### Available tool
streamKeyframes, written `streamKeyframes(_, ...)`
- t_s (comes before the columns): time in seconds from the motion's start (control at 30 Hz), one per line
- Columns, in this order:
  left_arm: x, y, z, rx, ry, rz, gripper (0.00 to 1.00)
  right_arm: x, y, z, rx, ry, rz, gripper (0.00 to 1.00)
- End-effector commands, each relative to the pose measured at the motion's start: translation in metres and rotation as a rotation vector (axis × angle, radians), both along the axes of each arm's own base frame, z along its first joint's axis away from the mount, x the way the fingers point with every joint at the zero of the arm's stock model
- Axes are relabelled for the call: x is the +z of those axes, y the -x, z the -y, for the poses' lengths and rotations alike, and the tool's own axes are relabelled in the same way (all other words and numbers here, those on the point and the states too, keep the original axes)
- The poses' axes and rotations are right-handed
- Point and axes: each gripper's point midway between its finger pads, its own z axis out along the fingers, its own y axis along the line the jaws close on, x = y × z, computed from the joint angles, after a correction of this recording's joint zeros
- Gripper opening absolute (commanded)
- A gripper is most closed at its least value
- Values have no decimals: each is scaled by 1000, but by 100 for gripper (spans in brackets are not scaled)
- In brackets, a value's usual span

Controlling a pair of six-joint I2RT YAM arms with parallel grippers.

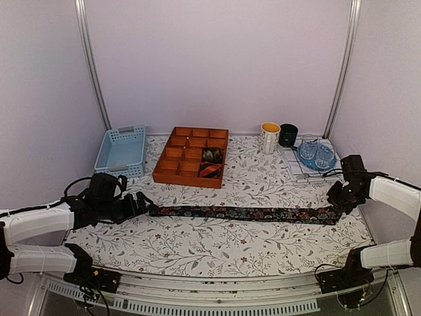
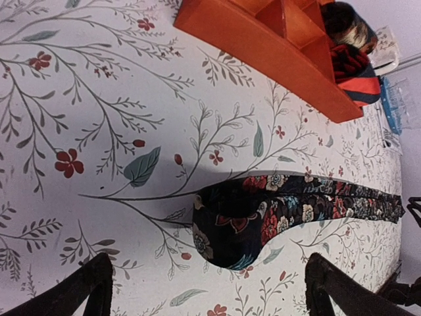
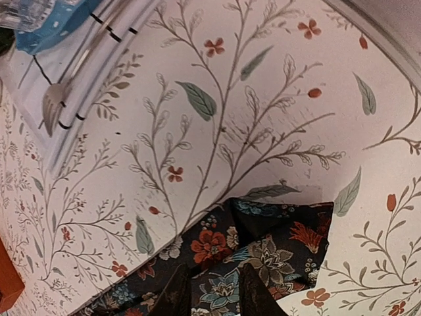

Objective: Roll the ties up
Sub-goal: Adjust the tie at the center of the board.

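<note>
Flat tie (image 1: 243, 213) stretched across the tabletop's (image 1: 197, 247) middle, from left edge toward right edge.
Left gripper (image 1: 146, 205) spread wide at its left end; right gripper (image 3: 214, 283) fingers narrowly parted over its right end, grip unclear.

- Reaching toward 3 o'clock with left arm (image 1: 39, 224), holding left gripper (image 1: 141, 204) spread wide.
- Reaching toward 9 o'clock with right arm (image 1: 395, 194), right gripper (image 1: 339, 201) tipped down, fingers (image 3: 177, 296) nearly together.
</note>
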Motion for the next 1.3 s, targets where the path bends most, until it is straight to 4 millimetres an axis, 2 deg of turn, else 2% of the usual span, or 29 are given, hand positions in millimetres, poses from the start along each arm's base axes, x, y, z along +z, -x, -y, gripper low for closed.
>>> streamKeyframes(0.0,-5,2,1,-8,8,2,99,-32,11,-4,-2,-72,-90,23)
streamKeyframes(0.13,-3,2,-2,2,2,13,99,-44,14,5,-34,-92,-118,17)
streamKeyframes(0.3,1,3,-7,15,-10,27,99,-60,28,24,-98,-127,-150,16)
streamKeyframes(0.43,2,3,-10,26,-13,31,99,-65,32,26,-108,-163,-143,16)
streamKeyframes(0.5,3,3,-10,25,-13,30,98,-56,25,24,-91,-171,-109,19)
streamKeyframes(0.57,4,3,-9,20,-15,28,98,-38,16,21,-65,-178,-48,23)
streamKeyframes(0.67,8,3,-8,13,-16,34,97,6,-2,12,0,-168,71,31)
streamKeyframes(0.83,12,3,-1,-20,7,34,94,75,-17,-33,189,-147,230,47)
streamKeyframes(0.93,11,5,9,-65,41,33,91,99,-18,-70,309,-161,302,50)
streamKeyframes(1.0,9,8,16,-100,47,25,90,111,-18,-104,428,-208,366,50)
streamKeyframes(1.13,1,12,26,-150,18,8,90,110,-9,-173,660,-259,383,50)
streamKeyframes(1.27,-10,11,34,-191,-22,-12,88,91,1,-226,817,-218,350,50)
